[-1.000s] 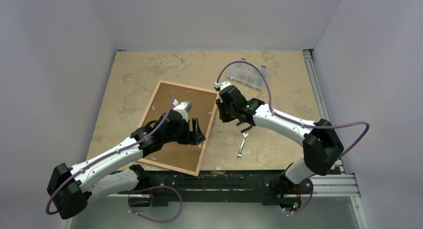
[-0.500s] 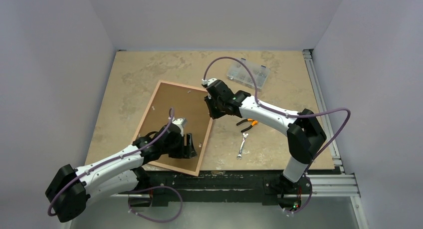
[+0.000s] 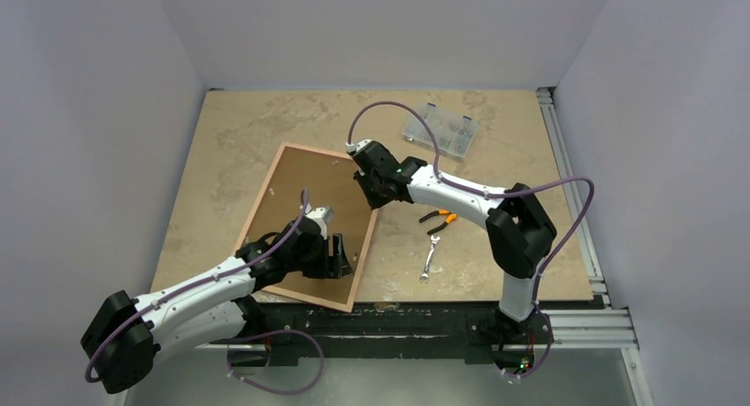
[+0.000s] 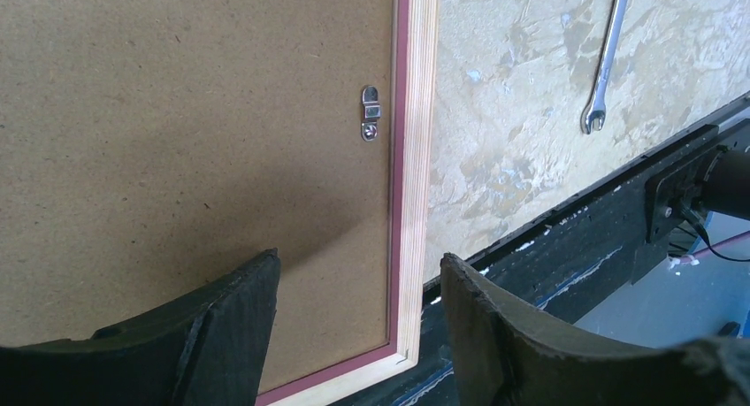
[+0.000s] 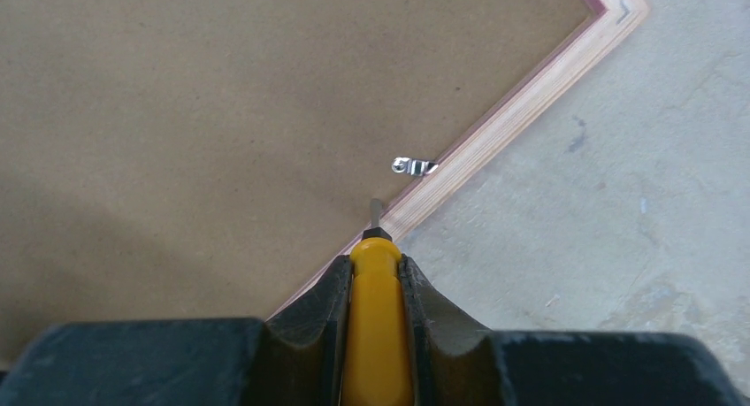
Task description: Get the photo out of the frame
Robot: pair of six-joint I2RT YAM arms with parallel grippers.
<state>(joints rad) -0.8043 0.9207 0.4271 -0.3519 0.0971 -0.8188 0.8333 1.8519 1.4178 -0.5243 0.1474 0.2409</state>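
The frame lies face down left of the table's middle, with a pale wood and pink rim. Its brown backing board faces up, so the photo is hidden beneath it. My left gripper hangs open over the frame's near right corner, one finger above the board and one past the rim. My right gripper is shut on a yellow-handled screwdriver. The screwdriver's tip sits at the frame's right rim, just short of a small metal clip. Another clip lies ahead of the left gripper.
A silver wrench and orange-handled pliers lie right of the frame. A clear plastic parts box stands at the back right. The black rail at the table's near edge runs just beyond the frame's corner.
My right gripper has swung left, from beside the frame's right edge to over its rim. My left gripper drew back toward the frame's near right corner, then stayed still.
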